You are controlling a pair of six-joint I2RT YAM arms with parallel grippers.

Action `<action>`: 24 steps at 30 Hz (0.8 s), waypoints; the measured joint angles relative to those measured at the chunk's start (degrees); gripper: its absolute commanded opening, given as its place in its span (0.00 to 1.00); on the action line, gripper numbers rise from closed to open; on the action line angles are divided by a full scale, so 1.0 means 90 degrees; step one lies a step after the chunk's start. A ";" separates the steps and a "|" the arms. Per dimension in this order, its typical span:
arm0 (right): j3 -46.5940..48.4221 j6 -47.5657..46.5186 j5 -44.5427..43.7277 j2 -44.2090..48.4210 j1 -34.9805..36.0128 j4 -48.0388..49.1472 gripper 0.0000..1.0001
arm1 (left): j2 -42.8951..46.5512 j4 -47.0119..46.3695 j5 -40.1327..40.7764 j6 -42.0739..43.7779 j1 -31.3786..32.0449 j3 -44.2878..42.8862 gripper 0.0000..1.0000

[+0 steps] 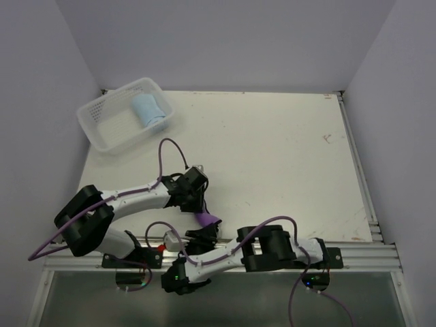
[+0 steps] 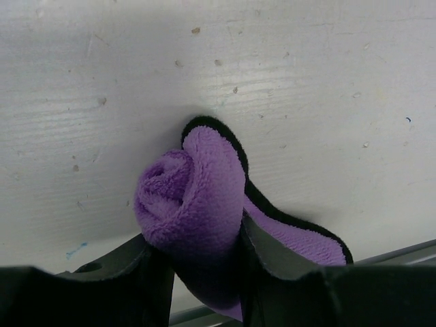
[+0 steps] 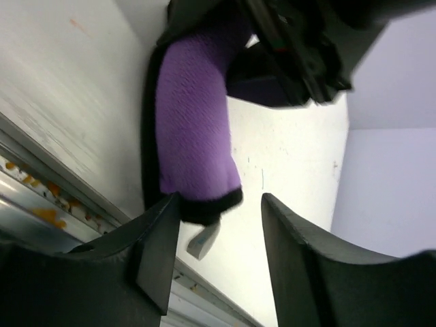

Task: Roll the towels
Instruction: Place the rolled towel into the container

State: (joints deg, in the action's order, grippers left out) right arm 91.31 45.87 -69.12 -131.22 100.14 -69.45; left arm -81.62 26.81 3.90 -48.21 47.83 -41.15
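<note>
The white counter is scuffed and speckled, boxed in by pale walls, with a metal rail along its near edge. At the far left, a white lattice basket holds the rolled light blue towel. The partly rolled purple towel lies by the rail. The left fingers clamp its roll, while the right fingers stand apart, one touching its black-edged loose end.

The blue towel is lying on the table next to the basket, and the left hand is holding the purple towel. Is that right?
Not quite. The blue towel is rolled up inside the white basket, not on the table next to it; the top view shows this. The left hand is indeed holding the purple towel.
</note>
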 measured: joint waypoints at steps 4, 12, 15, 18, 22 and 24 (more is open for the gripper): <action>-0.0962 -0.0017 0.0250 0.1222 0.0121 0.0665 0.58 | -0.0138 -0.0172 0.0063 0.0267 0.0000 -0.0083 0.38; -0.2820 0.0209 0.0821 0.3891 0.0284 0.1933 0.58 | -0.0561 -0.0401 0.0177 0.0852 -0.0090 -0.0461 0.27; -0.3325 0.0389 0.0869 0.4704 0.0284 0.2169 0.58 | -0.0561 -0.0454 0.0148 0.0996 -0.0284 -0.0461 0.24; -0.3735 0.0656 0.0814 0.5421 0.0291 0.2232 0.59 | -0.0561 -0.0469 0.0134 0.1144 -0.0551 -0.0464 0.21; -0.4138 0.1032 0.0639 0.6198 0.0301 0.2169 0.62 | -0.0561 -0.0423 0.0151 0.1370 -0.0877 -0.0534 0.07; -0.4248 0.1149 0.0583 0.6443 0.0301 0.2135 0.63 | -0.0561 -0.0340 0.0197 0.1486 -0.1001 -0.0624 0.00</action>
State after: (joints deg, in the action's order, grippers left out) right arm 53.08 56.21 -63.88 -73.23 102.85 -50.24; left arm -86.67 23.75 5.67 -34.83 38.83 -46.76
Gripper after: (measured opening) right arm 0.617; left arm 0.289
